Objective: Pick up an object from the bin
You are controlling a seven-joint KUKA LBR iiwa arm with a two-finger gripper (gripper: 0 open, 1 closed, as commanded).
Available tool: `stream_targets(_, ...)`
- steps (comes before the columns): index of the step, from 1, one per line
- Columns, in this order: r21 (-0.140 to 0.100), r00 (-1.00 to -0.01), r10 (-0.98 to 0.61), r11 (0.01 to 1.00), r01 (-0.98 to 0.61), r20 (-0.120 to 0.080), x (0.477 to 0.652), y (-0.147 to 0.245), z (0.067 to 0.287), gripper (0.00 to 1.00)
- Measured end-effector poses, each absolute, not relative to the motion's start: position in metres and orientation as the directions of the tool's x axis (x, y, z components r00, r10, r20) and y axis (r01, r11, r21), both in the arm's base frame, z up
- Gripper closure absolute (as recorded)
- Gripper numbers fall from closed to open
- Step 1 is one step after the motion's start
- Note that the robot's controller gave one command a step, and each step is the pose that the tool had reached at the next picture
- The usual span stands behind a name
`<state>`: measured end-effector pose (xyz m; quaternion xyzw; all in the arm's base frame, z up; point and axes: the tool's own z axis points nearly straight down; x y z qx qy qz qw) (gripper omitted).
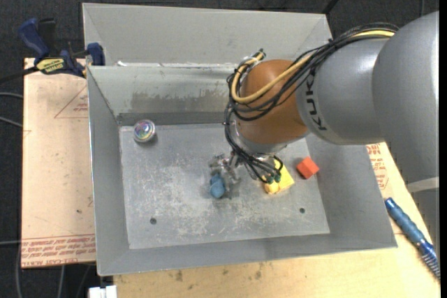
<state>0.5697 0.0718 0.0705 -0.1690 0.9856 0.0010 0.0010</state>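
Your pincer (225,169) hangs low over the floor of the grey metal bin (181,223), near its middle. Its tip sits right against a small blue lump of plastic or rubber (218,187), which lies just below it and a little to the view's left. That is the thing nearest to hand, and I judge it the likely pick. You cannot tell from here whether the pincer is open or closed, nor whether the blue lump is inside it or merely beside it, because metal and lump run together at that spot. Do not count it as held.

The wrist comes down nearly upright, which suits a small thing lying on bare metal with free floor to its left and below. The round orange wrist cover (269,105) bulks above the pincer and hides the floor behind it.

Just right of the pincer lies a small yellow block (277,182), partly under the cable loops. Further right, apart from it, is a small orange-red cube (307,167). Neither touches the blue lump, but the yellow block is near enough that a sideways drift could nudge it. A shiny silver round thing (144,131) rests well off to the pincer's upper left by the back wall, out of the way.
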Motion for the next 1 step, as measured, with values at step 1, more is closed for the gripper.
stream_targets(1,-0.001,-0.941,-0.337,0.942,-0.337,-0.012,0.5771,0.0886,0.2108,1.0)
